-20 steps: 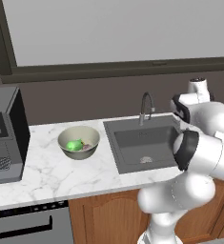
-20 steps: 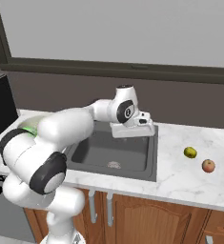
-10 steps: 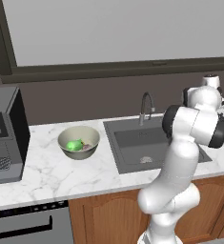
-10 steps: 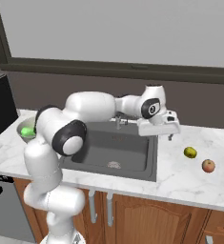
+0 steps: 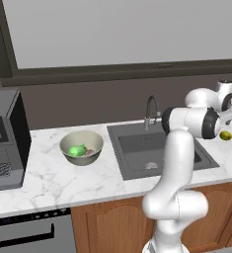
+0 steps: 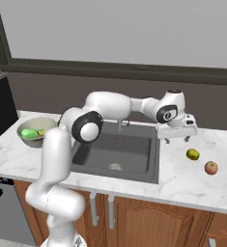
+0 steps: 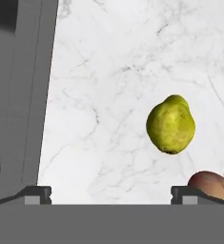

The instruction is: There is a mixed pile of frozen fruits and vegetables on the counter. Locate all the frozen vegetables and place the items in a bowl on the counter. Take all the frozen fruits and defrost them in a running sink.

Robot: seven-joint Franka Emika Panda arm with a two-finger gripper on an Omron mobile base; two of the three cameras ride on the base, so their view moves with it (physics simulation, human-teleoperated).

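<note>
On the white marble counter (image 7: 108, 66) right of the sink (image 6: 117, 152) lie the yellow-green fruit (image 6: 192, 154) (image 7: 170, 125) (image 5: 226, 135) and, further right, the red fruit (image 6: 211, 168) (image 7: 209, 185). My gripper (image 6: 177, 139) (image 7: 111, 195) hangs open above the counter between the sink's right rim and the yellow-green fruit, holding nothing. The hand view puts the yellow-green fruit ahead of the right fingertip (image 7: 185, 194). The beige bowl (image 5: 81, 141) (image 6: 35, 126) stands left of the sink and holds the bright green vegetable (image 5: 77, 150) (image 6: 30, 133) and the pinkish-white one (image 5: 90, 152).
A curved grey faucet (image 5: 149, 108) rises behind the basin. A black appliance (image 5: 1, 138) stands at the counter's far left. A dark wall and a window ledge run behind the counter. Brown cabinets sit below.
The arm has swung right, from over the sink basin to over the counter beside the fruits. The bowl and both fruits have stayed put.
</note>
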